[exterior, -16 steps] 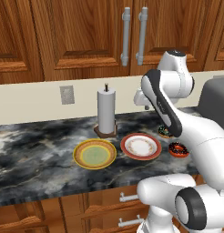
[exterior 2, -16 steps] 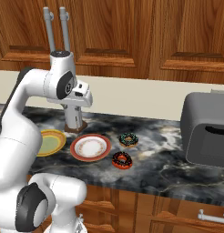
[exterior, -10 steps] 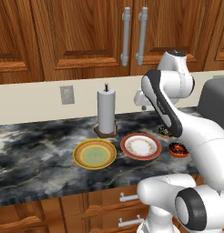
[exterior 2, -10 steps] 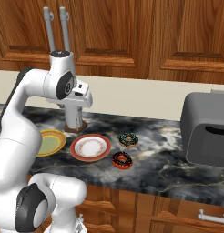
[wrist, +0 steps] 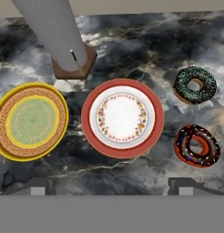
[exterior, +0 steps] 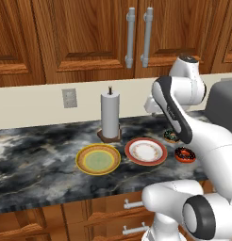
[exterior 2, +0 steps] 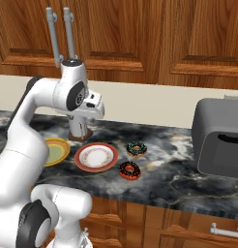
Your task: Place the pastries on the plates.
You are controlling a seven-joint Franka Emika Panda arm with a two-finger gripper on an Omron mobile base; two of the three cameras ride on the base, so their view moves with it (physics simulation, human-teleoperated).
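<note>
Gripper hangs high above the counter with its jaws spread wide and nothing between them; its two dark fingertips rise at the bottom of the hand view, one on each side of the red plate; taking that red plate as the landmark, the yellow plate lies just beside it on the left in the hand view, apart from it; the paper-towel roll stands upright on its brown base just behind the red plate, toward the wall; the dark donut lies on the bare counter to the red plate's right and a little further back; the reddish donut lies on the counter to the red plate's right and nearer the front edge, close to the dark donut but not touching it; both plates carry nothing; a grey appliance sits well apart from the red plate, beyond the donuts.
</note>
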